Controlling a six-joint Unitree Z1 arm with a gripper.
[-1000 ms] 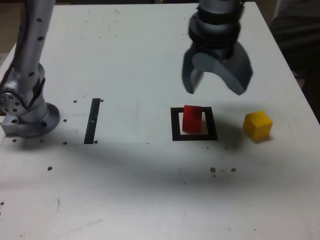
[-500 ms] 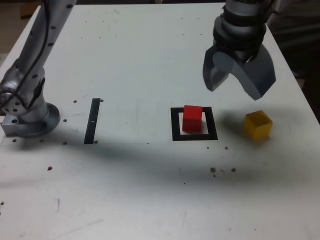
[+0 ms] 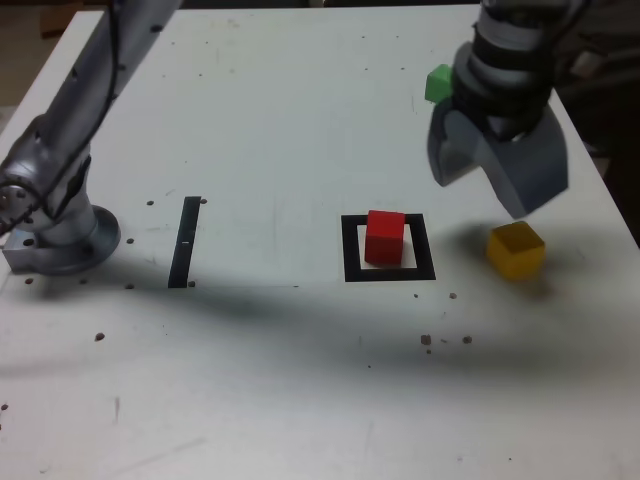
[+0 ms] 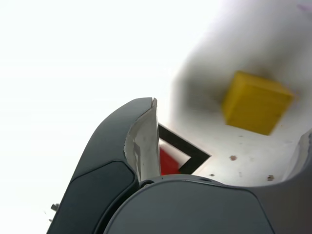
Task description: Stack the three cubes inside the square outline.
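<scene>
While the gripper (image 3: 497,185) hangs spread and empty above yellow cube (image 3: 516,249) — red cube (image 3: 384,237) inside square outline (image 3: 388,272)

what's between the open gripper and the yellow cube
Nothing visible. The gripper hangs open and empty above the yellow cube, with only bare table around the cube.

We see only part of the green cube (image 3: 437,83) in the exterior view, since the gripper (image 3: 497,180) and its wrist cover its far side. The arm (image 3: 85,110) runs out past the top edge there. In the wrist view the yellow cube (image 4: 256,102) looks soft and blurred, and the gripper's body hides most of the red cube (image 4: 167,163) and of the square outline (image 4: 187,148). One finger (image 4: 302,156) is cut by the picture's edge.
</scene>
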